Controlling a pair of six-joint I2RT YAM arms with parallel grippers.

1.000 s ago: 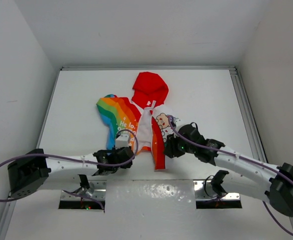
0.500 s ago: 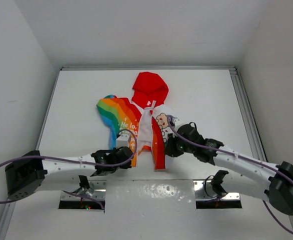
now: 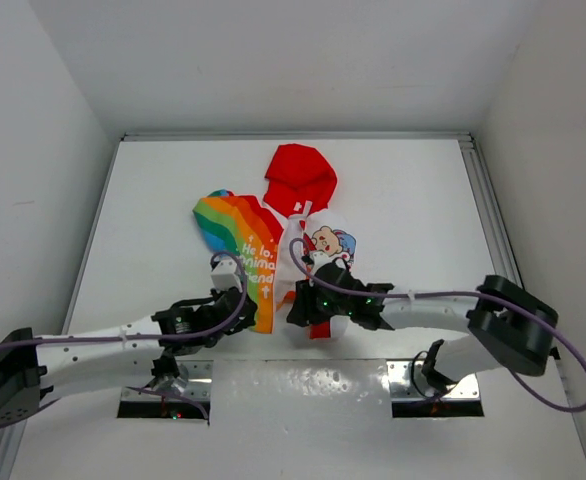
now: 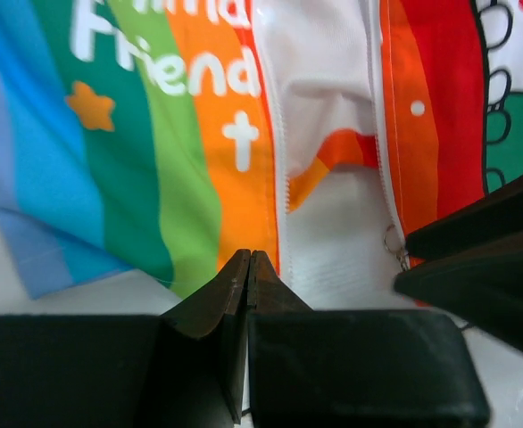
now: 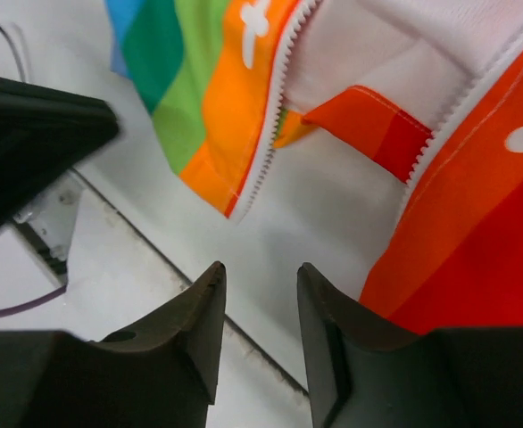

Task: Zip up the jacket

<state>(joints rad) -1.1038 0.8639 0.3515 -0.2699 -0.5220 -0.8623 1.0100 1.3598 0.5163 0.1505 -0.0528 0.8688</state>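
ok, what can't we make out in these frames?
Top external: the right gripper covers part of the jacket's red front panel.
Left wrist: a small metal ring by the zipper teeth is half behind the right gripper's finger; slider unreadable.
Left wrist: the left gripper is shut above the jacket; its fingers hide whether fabric is pinched.
Both wrist views: hood cut off by the top edge.

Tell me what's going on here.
A robot is working on a small jacket lying open on the table. Its zipper is undone, the two halves apart at the hem. The left gripper is shut above the rainbow side's hem, with nothing visibly pinched. The right gripper is open over the gap between the halves, holding nothing.
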